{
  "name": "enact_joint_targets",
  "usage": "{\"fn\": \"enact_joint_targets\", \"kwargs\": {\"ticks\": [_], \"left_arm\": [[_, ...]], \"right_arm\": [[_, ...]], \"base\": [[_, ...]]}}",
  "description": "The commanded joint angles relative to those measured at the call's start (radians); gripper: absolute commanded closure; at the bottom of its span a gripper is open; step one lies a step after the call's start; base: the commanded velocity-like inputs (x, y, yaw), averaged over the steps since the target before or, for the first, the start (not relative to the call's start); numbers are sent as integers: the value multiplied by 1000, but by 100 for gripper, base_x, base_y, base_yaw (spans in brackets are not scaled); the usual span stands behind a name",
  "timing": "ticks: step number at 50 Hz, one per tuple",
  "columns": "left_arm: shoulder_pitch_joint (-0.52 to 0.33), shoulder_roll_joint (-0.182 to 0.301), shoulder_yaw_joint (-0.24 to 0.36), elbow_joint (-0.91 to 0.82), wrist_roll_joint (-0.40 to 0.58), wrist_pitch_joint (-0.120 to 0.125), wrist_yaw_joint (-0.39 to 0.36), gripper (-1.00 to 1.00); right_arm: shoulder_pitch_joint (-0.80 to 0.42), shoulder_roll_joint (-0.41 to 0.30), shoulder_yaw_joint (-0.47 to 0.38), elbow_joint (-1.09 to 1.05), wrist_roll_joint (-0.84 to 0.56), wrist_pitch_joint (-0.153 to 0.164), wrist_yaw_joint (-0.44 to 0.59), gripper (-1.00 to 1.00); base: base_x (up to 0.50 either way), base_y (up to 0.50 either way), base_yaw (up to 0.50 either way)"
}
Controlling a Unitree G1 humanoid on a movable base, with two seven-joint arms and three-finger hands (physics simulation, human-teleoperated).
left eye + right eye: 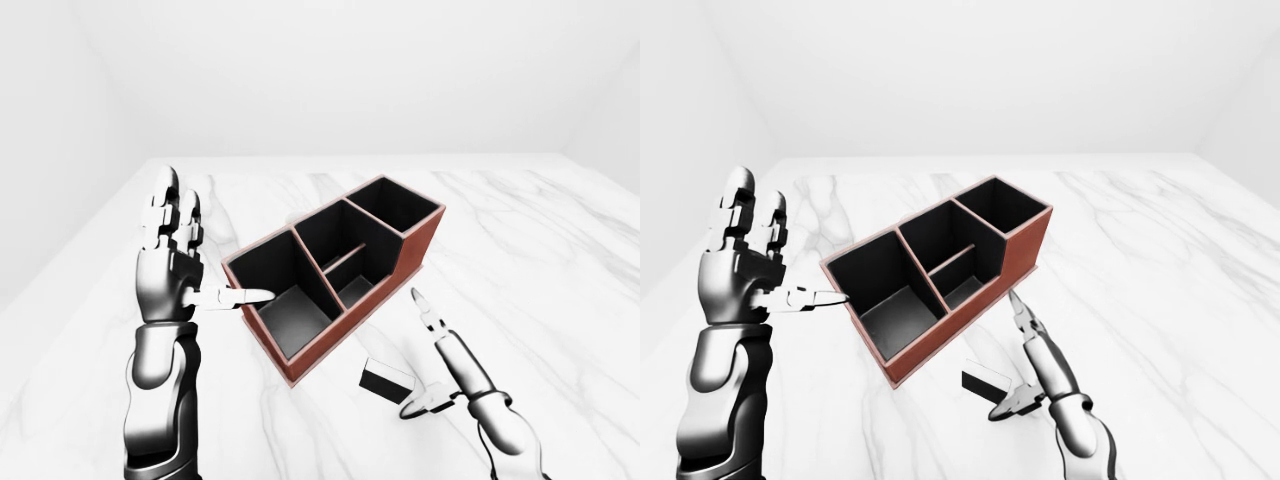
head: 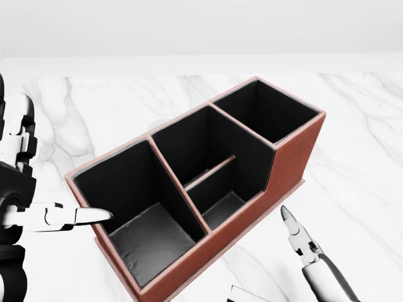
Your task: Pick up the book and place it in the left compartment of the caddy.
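The red-brown caddy (image 1: 415, 245) with black compartments stands askew on the marble table. Its left compartment (image 2: 141, 233) has nothing in it. The book (image 1: 384, 381), small with a dark edge and pale cover, lies flat on the table just below the caddy's long side; the head view shows only its corner (image 2: 242, 294). My right hand (image 1: 425, 360) is open just right of the book, forefinger pointing up toward the caddy, thumb curled near the book's right end. My left hand (image 1: 205, 250) is raised and open at the left, its thumb tip (image 2: 101, 216) at the left compartment's rim.
The white marble table (image 1: 540, 260) spreads wide to the right of the caddy and above it in the view. Its left edge (image 1: 70, 290) runs close beside my left arm. Plain white walls stand beyond.
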Motion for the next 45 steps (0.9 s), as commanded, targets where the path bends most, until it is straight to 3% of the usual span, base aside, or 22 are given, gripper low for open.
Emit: {"fn": "enact_joint_targets", "kwargs": {"ticks": [1,45], "left_arm": [[-5,2,4,1,-4,0,0,-100],[-11,7,11,-9,-13,0,5,-100]], "right_arm": [[-16,-11,19,37,-37,0,-23,-100],[-32,-29,97,107,-112,0,-90,-100]], "base": [[0,0,0],[0,0,0]]}}
